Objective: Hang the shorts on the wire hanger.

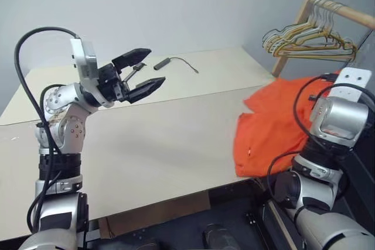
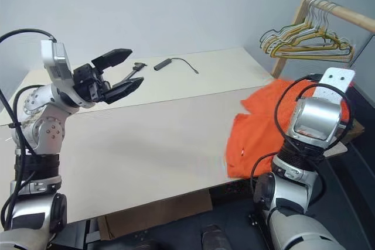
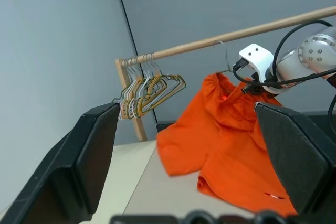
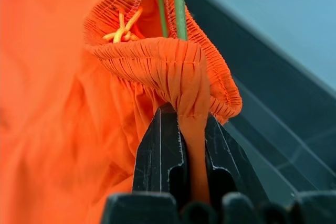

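Pale grey walls all around, with a wide cream table (image 1: 146, 144) in the middle. Over at the far right, a wooden rail (image 1: 345, 11) with a bunch of yellow and pale hangers (image 1: 304, 38) hooked on it.

On the right end of the table, the orange shorts (image 1: 263, 139), spread out floppy, with one part lifted up toward the right arm. Pinched tight in the right gripper (image 4: 191, 145): the gathered waistband of the shorts, squeezed flat between the two black fingers (image 4: 157, 156), jaws closed on the cloth. Just above the pinch, the bunched waistband folding over the finger tips, with a little orange drawstring knot (image 4: 123, 30) beside it. Running up through the waistband, a thin wire (image 4: 178, 3) of the wire hanger, its curved hook (image 3: 223, 56) up at the rail.

Well apart from the shorts, up over the left side of the table, the left gripper (image 1: 142, 72), jaws wide open, nothing between them, pointing across toward the shorts.

Far back on the table, a small dark stick with a thin cord (image 1: 173, 61).
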Motion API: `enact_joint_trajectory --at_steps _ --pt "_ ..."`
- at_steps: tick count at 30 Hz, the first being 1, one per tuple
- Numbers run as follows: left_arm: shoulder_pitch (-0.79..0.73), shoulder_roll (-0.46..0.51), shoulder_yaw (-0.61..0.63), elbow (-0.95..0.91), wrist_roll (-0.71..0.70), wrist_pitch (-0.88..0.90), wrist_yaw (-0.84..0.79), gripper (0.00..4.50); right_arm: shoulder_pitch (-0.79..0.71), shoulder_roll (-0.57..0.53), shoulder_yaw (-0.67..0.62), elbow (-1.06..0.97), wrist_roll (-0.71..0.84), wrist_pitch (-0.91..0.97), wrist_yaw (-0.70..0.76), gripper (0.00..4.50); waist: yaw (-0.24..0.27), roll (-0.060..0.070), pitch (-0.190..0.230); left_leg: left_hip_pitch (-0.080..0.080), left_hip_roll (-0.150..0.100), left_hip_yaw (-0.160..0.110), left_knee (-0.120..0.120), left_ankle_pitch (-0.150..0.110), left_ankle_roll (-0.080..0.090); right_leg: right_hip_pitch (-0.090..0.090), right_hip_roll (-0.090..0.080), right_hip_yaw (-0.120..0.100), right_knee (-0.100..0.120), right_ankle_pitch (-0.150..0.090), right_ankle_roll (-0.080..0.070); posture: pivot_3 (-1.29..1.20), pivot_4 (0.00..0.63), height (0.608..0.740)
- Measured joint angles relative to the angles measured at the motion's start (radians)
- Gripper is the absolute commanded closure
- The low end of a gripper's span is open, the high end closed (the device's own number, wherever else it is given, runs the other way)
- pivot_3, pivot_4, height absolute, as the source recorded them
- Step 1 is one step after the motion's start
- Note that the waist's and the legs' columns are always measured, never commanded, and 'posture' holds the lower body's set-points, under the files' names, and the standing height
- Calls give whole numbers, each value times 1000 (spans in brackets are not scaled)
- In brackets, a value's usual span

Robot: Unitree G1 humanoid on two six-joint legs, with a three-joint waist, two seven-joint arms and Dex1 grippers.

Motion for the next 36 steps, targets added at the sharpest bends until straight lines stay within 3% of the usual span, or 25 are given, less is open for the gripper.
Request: enact_joint_trajectory --at_steps 7,21,29,36 --pt "19 -48 16 -47 -71 49 58 41 -67 -43 -92 197 15 -186 -94 4500 -8 6 -3 1 0 0 -3 0 0 1 0 1 -4 0 0 -111 0 740" --pt "56 -64 18 -97 -134 82 49 41 -294 -261 -156 745 175 -584 -234 4500 -26 8 -4 5 0 0 -5 0 0 7 1 1 -9 0 0 -103 0 740" --pt "65 -62 20 -119 -141 84 49 41 -364 -397 -188 992 299 -659 -263 4500 -25 9 -2 15 0 0 -6 -1 2 19 1 1 -14 0 1 -100 0 740" --pt "72 -54 20 -134 -142 102 48 41 -372 -443 -192 1123 382 -672 -282 4500 -26 9 -2 17 0 2 -10 -1 1 19 1 3 -15 0 1 -97 0 740"
